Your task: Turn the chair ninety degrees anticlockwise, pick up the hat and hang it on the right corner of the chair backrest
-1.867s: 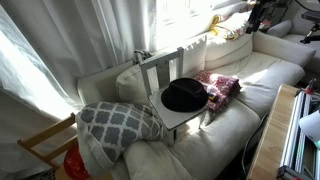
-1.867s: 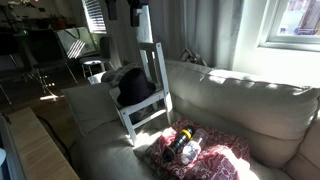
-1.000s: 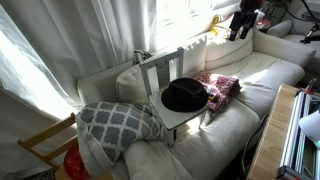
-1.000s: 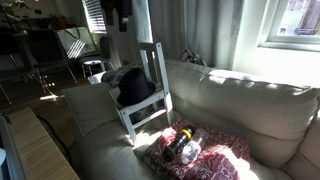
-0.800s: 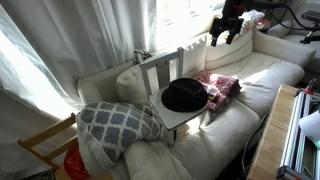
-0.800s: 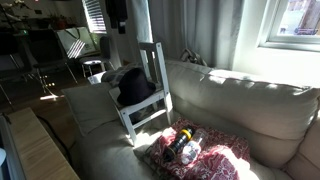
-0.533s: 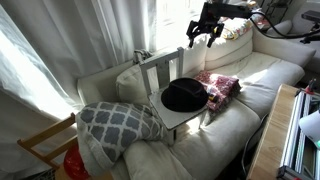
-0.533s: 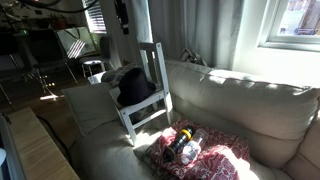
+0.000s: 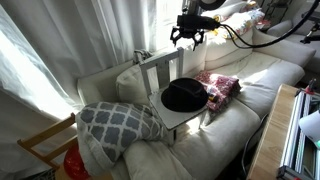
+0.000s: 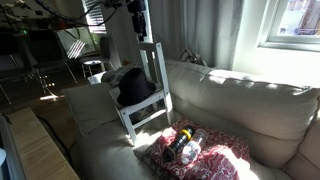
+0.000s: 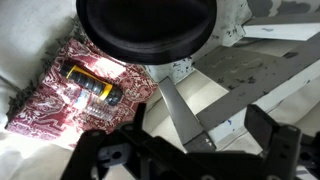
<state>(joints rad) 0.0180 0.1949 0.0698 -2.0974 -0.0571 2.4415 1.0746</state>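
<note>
The small white-grey chair (image 9: 158, 72) stands on the sofa, also shown in an exterior view (image 10: 152, 70) and in the wrist view (image 11: 215, 105). The black round hat (image 9: 184, 96) lies on its seat and shows in both exterior views (image 10: 133, 88) and at the top of the wrist view (image 11: 148, 28). My gripper (image 9: 188, 37) hangs open and empty just above the backrest's top end nearest the window. In an exterior view it is dark at the top (image 10: 134, 14). In the wrist view its fingers (image 11: 205, 140) straddle the backrest slats without touching.
A red patterned cloth (image 9: 220, 84) with a yellow bottle (image 11: 93, 87) lies on the sofa beside the chair. A grey patterned pillow (image 9: 118, 122) leans against the chair's other side. A bare wood frame with orange (image 9: 48, 150) stands beside the sofa. Curtains hang behind.
My gripper has travelled from far along the sofa back to above the chair's backrest and come lower. The chair and hat have not moved.
</note>
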